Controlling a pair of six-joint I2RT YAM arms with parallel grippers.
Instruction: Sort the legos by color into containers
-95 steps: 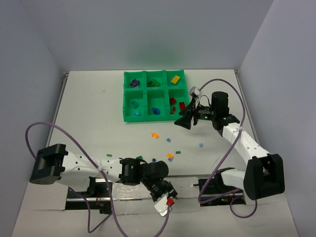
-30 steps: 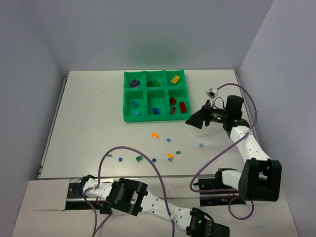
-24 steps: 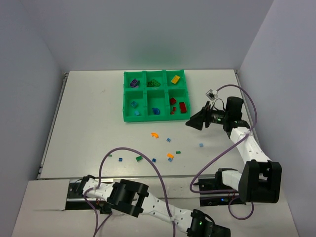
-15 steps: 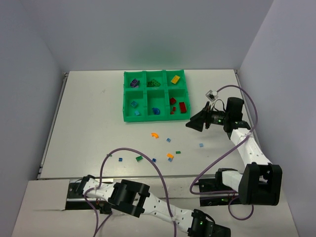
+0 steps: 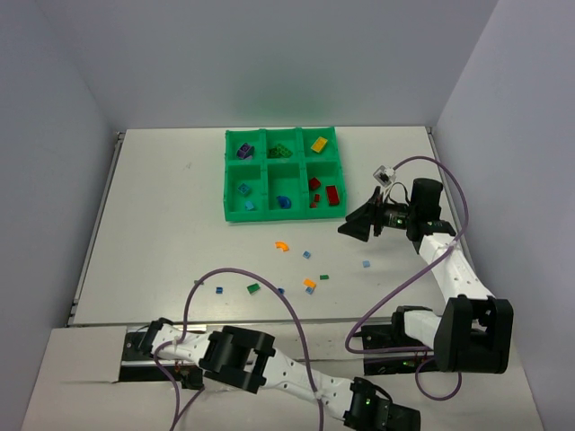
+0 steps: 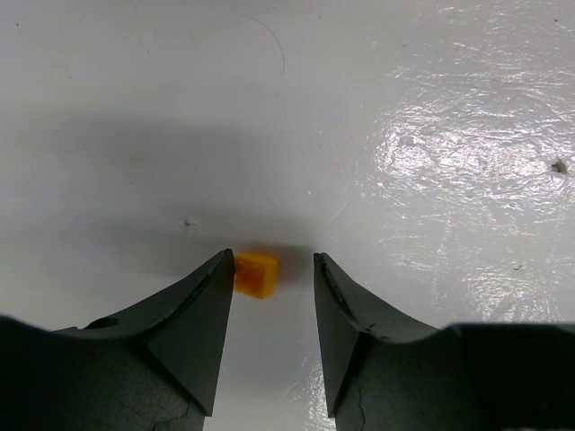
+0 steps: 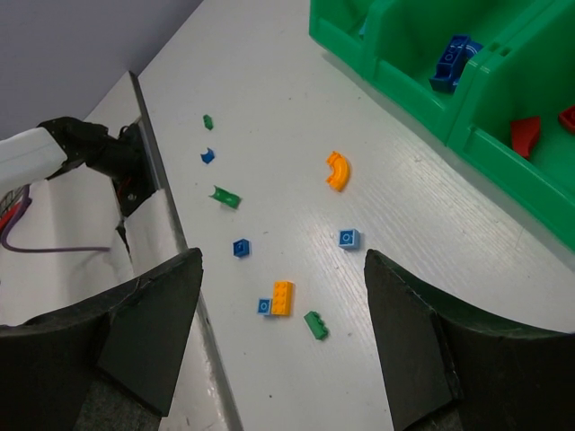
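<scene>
Currently: my left hand (image 6: 274,262) is hanging unclenched, gripping nothing, straddling one small orange lego (image 6: 256,275). The lego is lying on the white surface between my fingers, hard against the one at the view's left, with a gap on the other side.

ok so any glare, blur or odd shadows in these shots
Left wrist view: glare on the glossy white surface, soft shadow around the small orange plastic brick. Right wrist view: even light, no glare. Top external view: sharp, bright green plastic tray tints the back wall green.
</scene>
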